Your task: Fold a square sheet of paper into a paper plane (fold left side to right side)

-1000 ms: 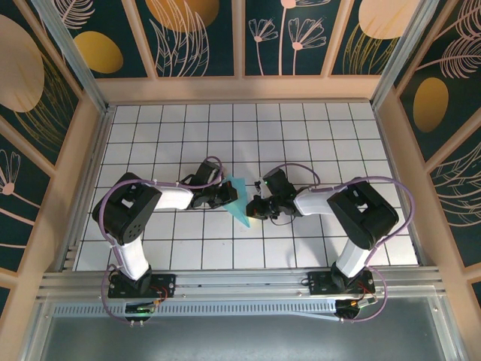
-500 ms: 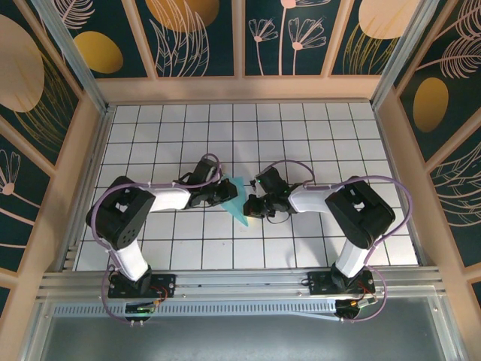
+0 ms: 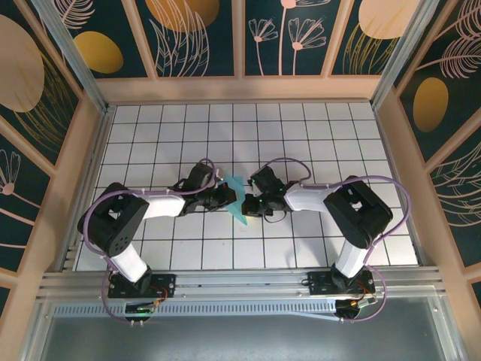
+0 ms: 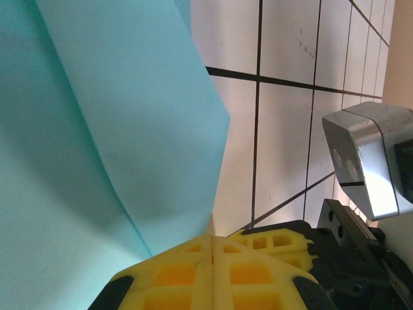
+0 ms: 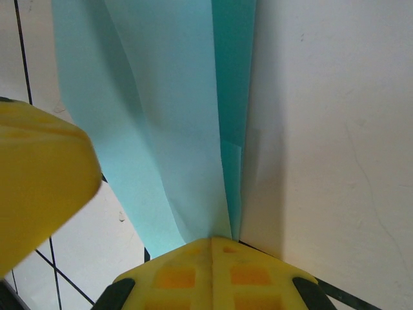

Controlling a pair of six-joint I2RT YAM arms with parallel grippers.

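Note:
The teal-blue sheet of paper (image 3: 239, 204), folded into a slim pointed shape, lies on the white grid table between my two grippers. My left gripper (image 3: 228, 198) is shut, and its yellow fingertips (image 4: 193, 248) rest against the paper (image 4: 116, 129) at its left edge. From the right, my right gripper (image 3: 253, 203) is also shut, its tip meeting the paper's long crease (image 5: 229, 129). In the right wrist view the paper (image 5: 161, 110) runs away from the yellow fingertips (image 5: 193, 255), with the left gripper's finger (image 5: 39, 174) close at the left. Whether either jaw pinches paper is hidden.
The white grid table (image 3: 316, 143) is boxed in by wooden rails and patterned walls (image 3: 240, 37). A metal rail (image 3: 240, 282) carries both arm bases at the near edge. The right wrist's grey camera body (image 4: 368, 161) sits very near the left gripper.
Both arms have shifted slightly left. The left gripper drew slightly left and the right gripper slid left. The paper has stayed in place.

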